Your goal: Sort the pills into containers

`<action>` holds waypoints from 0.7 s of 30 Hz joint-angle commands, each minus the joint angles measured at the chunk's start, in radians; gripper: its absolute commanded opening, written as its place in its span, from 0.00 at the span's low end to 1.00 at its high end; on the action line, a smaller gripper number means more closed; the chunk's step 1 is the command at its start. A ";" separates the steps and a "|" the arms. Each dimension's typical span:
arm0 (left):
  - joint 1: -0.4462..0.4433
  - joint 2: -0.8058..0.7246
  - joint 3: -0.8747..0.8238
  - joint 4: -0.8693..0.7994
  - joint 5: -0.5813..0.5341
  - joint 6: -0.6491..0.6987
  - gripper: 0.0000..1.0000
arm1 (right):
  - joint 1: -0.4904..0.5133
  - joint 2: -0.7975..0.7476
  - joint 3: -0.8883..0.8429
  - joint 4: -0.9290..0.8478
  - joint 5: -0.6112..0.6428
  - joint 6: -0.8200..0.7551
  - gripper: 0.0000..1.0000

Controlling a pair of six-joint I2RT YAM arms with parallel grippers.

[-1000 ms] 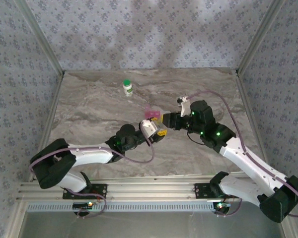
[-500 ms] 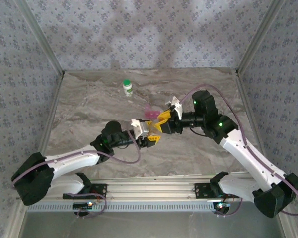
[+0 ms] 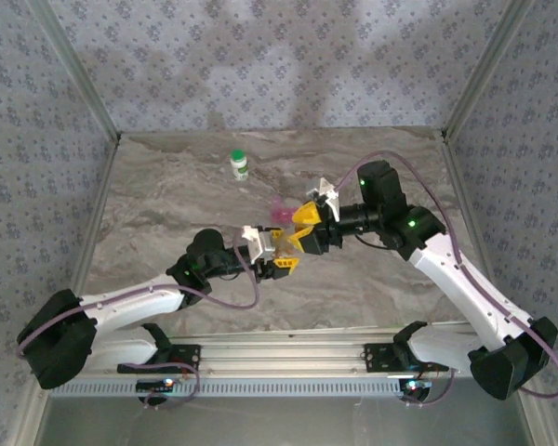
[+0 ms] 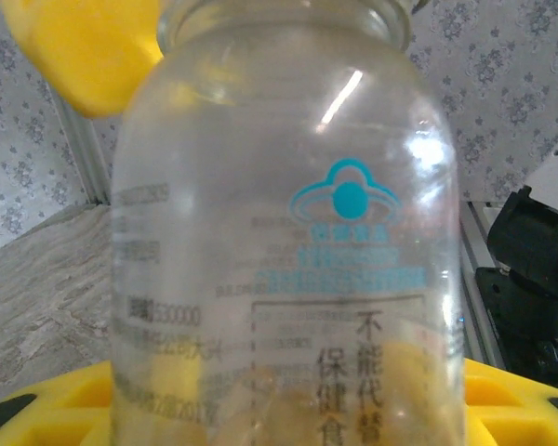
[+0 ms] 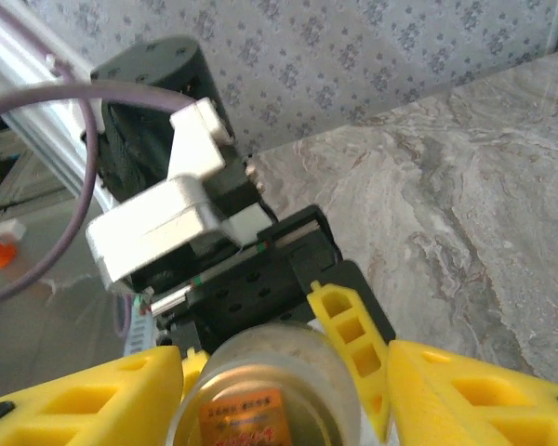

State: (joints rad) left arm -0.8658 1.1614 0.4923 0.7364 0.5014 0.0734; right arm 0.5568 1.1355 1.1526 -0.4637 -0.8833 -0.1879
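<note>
My left gripper (image 3: 276, 252) is shut on the clear vial (image 4: 288, 232), which is upright, printed with a blue logo, and has yellowish pieces at its bottom. My right gripper (image 3: 306, 226) hovers right over the vial's mouth (image 5: 270, 395); its yellow fingers (image 5: 84, 400) stand open on either side of the rim. The pink pill case (image 3: 281, 212) lies on the table just behind both grippers. Near the back of the table stands the white bottle with a green cap (image 3: 239, 164).
The marble table (image 3: 167, 214) is walled by patterned panels on three sides. Aluminium posts (image 3: 93, 102) stand at the back corners. The arms' mounting rail (image 3: 279, 358) runs along the near edge.
The right gripper swung left and up over the vial and its jaws opened. The left arm drew the vial slightly left and towards the near edge.
</note>
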 commanded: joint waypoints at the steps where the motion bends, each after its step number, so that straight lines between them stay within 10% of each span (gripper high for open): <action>1: -0.005 -0.023 -0.014 0.038 0.008 0.033 0.00 | -0.001 -0.018 0.032 0.016 0.010 0.065 0.68; 7: -0.005 -0.026 -0.021 0.049 -0.018 0.033 0.00 | 0.005 -0.024 0.088 0.016 0.093 0.144 0.76; 14: -0.004 -0.020 -0.035 0.049 -0.226 0.071 0.00 | 0.108 -0.038 0.108 0.054 0.598 0.582 0.78; 21: -0.007 0.037 -0.025 0.096 -0.441 0.092 0.00 | 0.183 0.011 0.109 0.030 0.811 0.809 0.72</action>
State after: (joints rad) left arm -0.8658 1.1824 0.4644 0.7670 0.1761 0.1390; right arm 0.7197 1.1225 1.2331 -0.4229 -0.2222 0.4828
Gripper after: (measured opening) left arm 0.522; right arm 0.719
